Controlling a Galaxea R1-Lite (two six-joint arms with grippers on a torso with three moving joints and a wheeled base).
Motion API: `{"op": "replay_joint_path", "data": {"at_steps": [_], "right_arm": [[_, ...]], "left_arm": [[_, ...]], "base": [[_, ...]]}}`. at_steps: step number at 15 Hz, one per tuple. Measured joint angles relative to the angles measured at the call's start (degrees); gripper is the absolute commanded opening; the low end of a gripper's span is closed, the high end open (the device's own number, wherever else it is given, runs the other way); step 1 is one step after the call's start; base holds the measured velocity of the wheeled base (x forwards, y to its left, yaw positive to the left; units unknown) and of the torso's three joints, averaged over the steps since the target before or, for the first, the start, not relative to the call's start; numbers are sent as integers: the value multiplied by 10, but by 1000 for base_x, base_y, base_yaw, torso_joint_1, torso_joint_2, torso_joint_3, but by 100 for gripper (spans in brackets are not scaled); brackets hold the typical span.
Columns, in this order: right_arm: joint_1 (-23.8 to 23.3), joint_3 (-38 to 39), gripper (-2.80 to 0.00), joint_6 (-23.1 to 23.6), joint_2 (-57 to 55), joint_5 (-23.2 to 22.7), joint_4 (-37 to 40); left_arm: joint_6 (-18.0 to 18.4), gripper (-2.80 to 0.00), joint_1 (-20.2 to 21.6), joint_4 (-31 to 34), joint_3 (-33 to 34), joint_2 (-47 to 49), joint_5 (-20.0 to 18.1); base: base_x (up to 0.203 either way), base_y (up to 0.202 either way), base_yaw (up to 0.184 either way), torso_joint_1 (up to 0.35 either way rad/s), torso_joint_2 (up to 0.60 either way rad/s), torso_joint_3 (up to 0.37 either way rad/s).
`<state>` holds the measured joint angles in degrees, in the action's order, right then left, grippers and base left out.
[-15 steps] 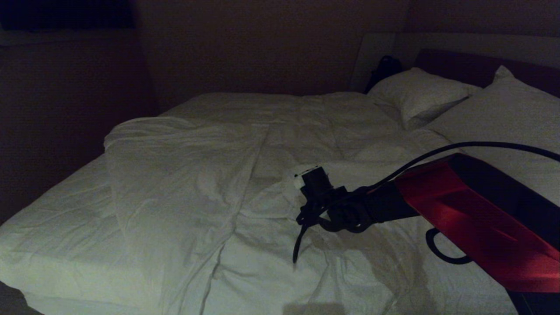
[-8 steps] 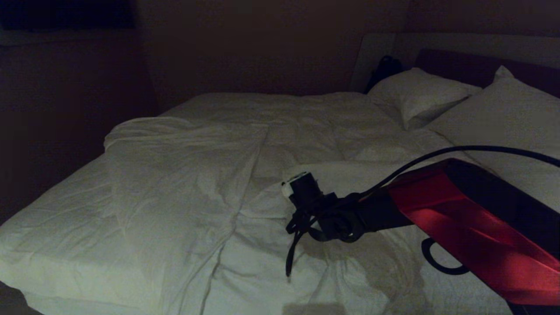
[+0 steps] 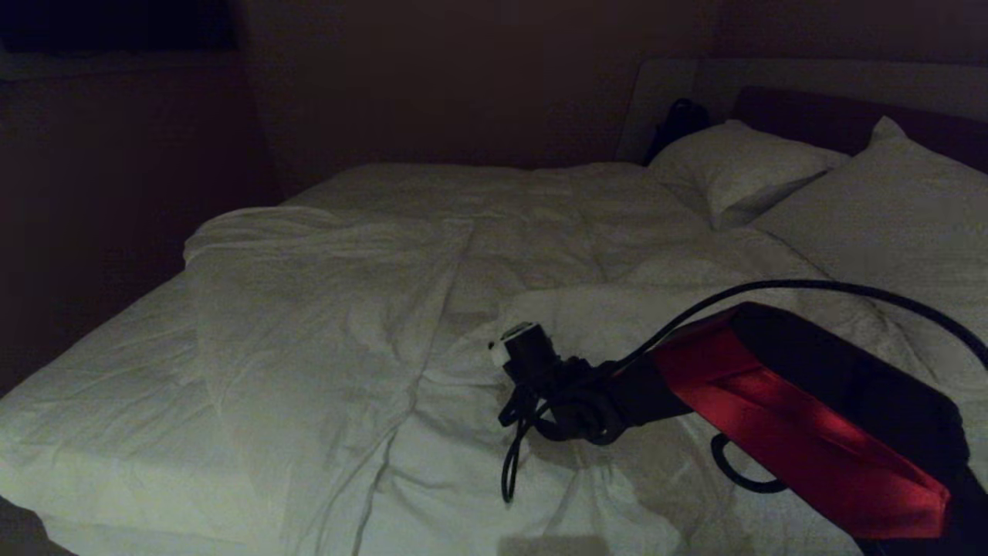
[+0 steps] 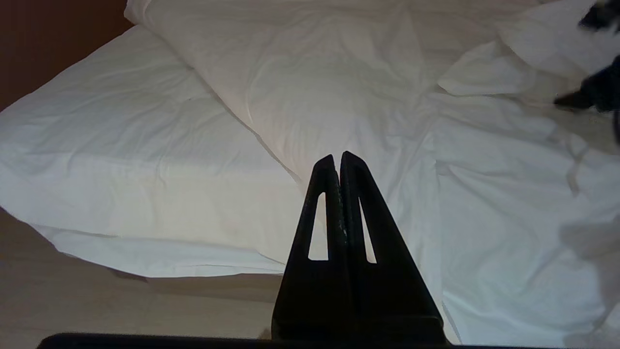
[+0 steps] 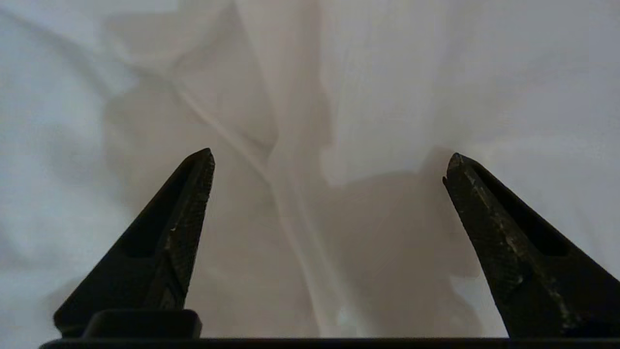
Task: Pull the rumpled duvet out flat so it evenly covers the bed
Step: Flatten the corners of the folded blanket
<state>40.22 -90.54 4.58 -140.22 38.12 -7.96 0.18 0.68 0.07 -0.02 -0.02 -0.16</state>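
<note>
Right gripper (image 5: 329,169), jaws wide and empty over the duvet (image 3: 432,309): close deep on the raised crease; left gripper (image 4: 337,162) hangs closed, empty.

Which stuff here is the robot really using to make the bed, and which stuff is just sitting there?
Part of the job:
- the duvet, bunched and creased
- the bed, its sheet bare at the left side
- the right gripper, open just above the duvet

Just there:
- two pillows
- the dark headboard
- the left gripper, shut, at the bed's edge
</note>
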Motion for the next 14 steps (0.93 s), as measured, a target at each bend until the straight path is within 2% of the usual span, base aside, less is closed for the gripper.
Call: {"op": "replay_joint_path", "data": {"at_steps": [6, 14], "right_arm": [[-34, 0, 0, 76, -43, 41, -100], [-63, -8, 0, 98, -23, 91, -127]], "left_arm": [[0, -280, 0, 0, 0, 0, 0], [0, -280, 0, 0, 0, 0, 0]], "base": [[0, 0, 0, 0, 0, 0], [0, 0, 0, 0, 0, 0]]}}
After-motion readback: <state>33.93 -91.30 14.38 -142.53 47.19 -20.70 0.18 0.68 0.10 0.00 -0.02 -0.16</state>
